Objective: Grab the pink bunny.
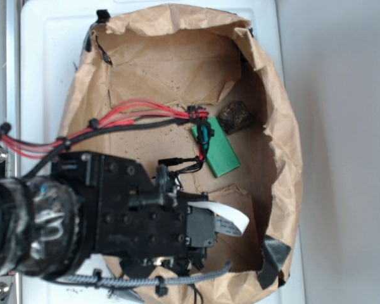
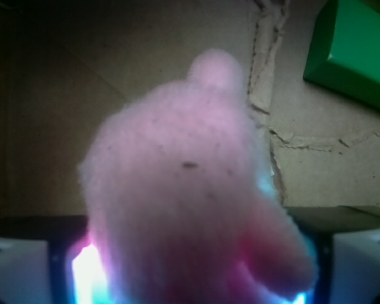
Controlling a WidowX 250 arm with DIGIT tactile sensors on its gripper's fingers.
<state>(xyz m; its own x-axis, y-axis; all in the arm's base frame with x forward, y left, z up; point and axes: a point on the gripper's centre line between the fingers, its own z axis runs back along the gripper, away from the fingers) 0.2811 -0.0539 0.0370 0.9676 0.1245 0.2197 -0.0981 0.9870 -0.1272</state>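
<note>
In the exterior view we saw even, bright daylight on the white desk point(image 1: 44, 38), nearly washed out at its upper edge, while the brown paper point(image 1: 177, 63) cast soft shadows into its own folds beyond the tool. The whole picture was slightly soft and grainy. In the wrist view the scene was dim; the pink bunny point(image 2: 190, 190), right up against the lens, was blurred, and coloured glare of white, magenta and cyan bloomed beneath it.

Item count: one fuzzy light-pink plush bunny point(image 2: 190, 190) sat directly ahead of the tool; one green rectangular block point(image 1: 218, 149) and one dark brown rough lump point(image 1: 235, 116) lay beyond it.
</note>
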